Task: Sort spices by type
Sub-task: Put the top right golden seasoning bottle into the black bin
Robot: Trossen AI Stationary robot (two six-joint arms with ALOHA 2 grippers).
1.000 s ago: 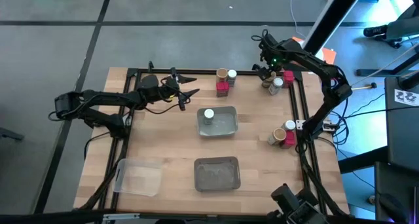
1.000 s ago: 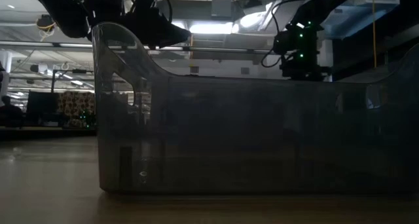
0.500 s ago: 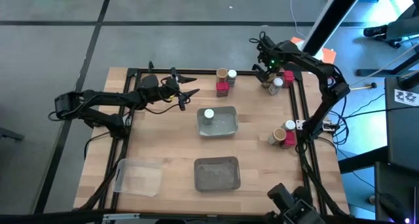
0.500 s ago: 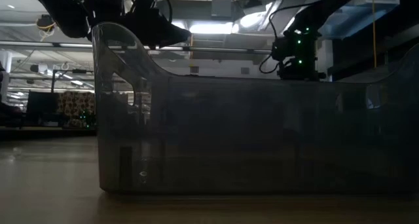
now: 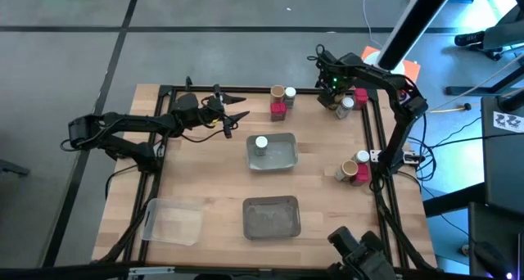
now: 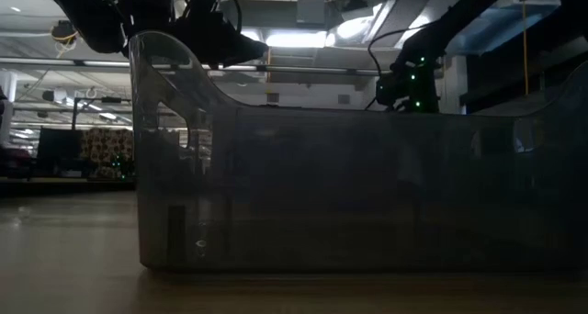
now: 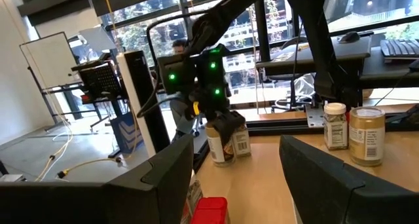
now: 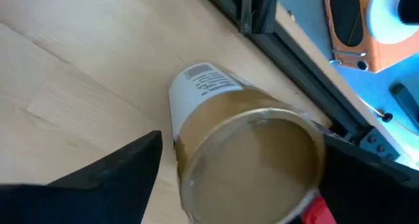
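Note:
My right gripper [image 5: 331, 93] hangs open over the far right cluster. That cluster is a tan-topped brown cylinder [image 5: 334, 105], a white-lidded jar [image 5: 346, 106] and a red packet [image 5: 360, 94]. In the right wrist view the cylinder [image 8: 252, 152] stands between the two fingers. My left gripper [image 5: 237, 108] waits open in the air near the far left. One white-lidded jar [image 5: 261, 142] stands in a grey tray [image 5: 284, 155]. Other spices stand at the far middle [image 5: 279, 110] and the right edge [image 5: 352, 169]. My right gripper [image 8: 249, 162] comes from above, pointing down, with one finger on each side of the tan-topped cylinder's upper end [image 8: 196, 139]. The cylinder stands upright on the table. I cannot tell whether the fingers touch it.
A second grey tray [image 5: 271, 217] and a clear tray [image 5: 173, 221] lie near the table's near edge. A black frame rail [image 5: 370, 124] runs along the right side, close to the clusters. Bare wood lies between the trays and the right edge.
My right gripper has come down a little toward the table, over the tan-topped cylinder in the far right cluster. The spices and trays have stayed where they were.

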